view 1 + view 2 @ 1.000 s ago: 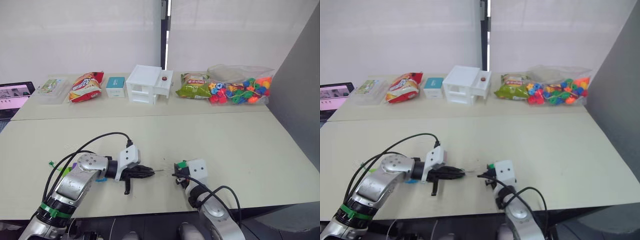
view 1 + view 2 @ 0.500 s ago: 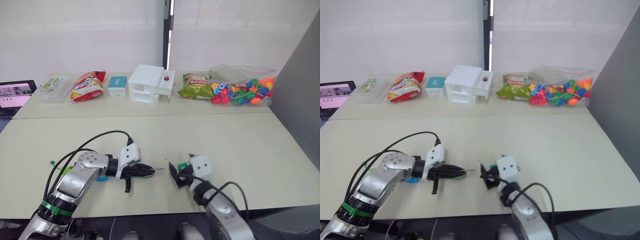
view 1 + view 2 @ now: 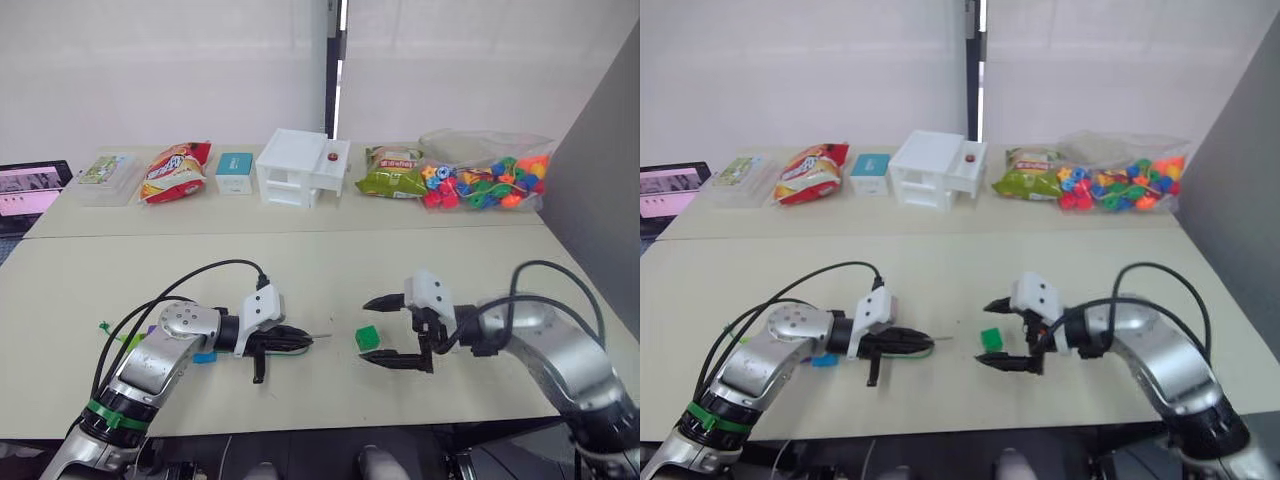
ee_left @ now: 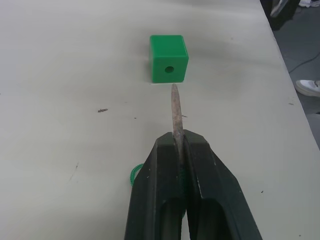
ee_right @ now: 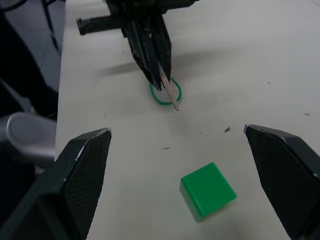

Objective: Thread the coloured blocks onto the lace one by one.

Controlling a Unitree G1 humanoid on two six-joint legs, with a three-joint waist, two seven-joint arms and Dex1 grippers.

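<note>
Pinching the lace (image 4: 175,107) by its stiff tip, the left gripper (image 3: 297,341) aims at the green block (image 4: 169,58) just ahead; the wide-open, empty right gripper (image 3: 392,330) should close squarely, keeping its hole aligned.

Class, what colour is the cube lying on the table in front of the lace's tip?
Green cube, seen best in the left wrist view.

silver arms, black cables, black claws
</note>
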